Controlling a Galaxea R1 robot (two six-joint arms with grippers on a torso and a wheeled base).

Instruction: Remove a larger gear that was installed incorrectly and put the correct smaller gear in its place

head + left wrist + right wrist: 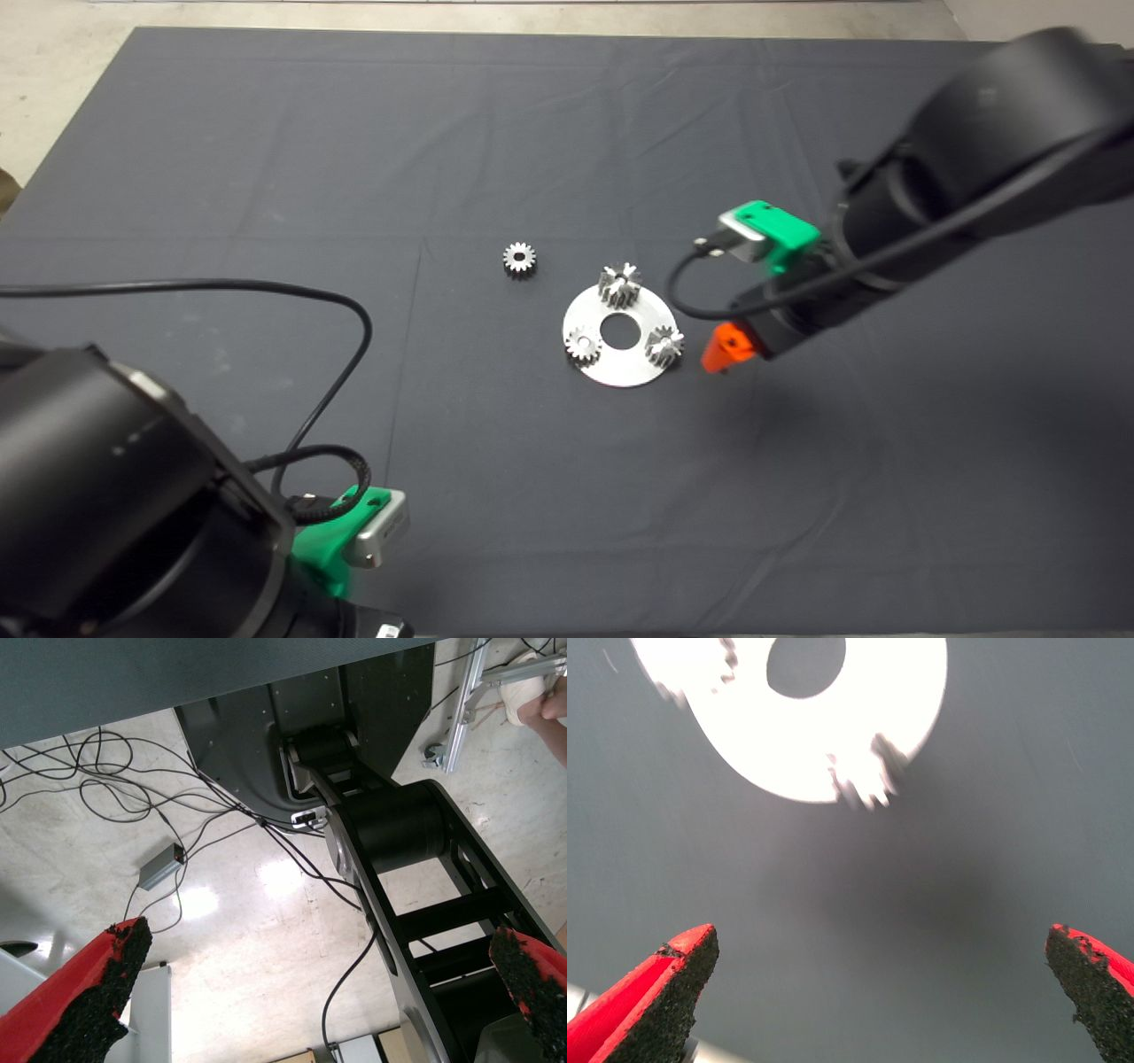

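A round silver plate [620,365] with a centre hole lies mid-mat. The larger gear [620,284], with flared teeth, stands on the plate's far edge. Two small gears [583,344] [664,346] sit on its near side. The smaller gear [519,259] lies loose on the mat, left of the plate and beyond it. My right gripper [728,350] hovers just right of the plate. In its wrist view the right gripper [881,948] is open and holds nothing, with the plate [824,753] ahead. My left gripper [323,943] is parked at the lower left, open.
The dark mat [532,496] has bare floor beyond its far and left edges. A black cable [292,292] loops over the mat from the left arm. The left wrist view shows floor cables, the robot's base [399,824] and part of a person [536,691].
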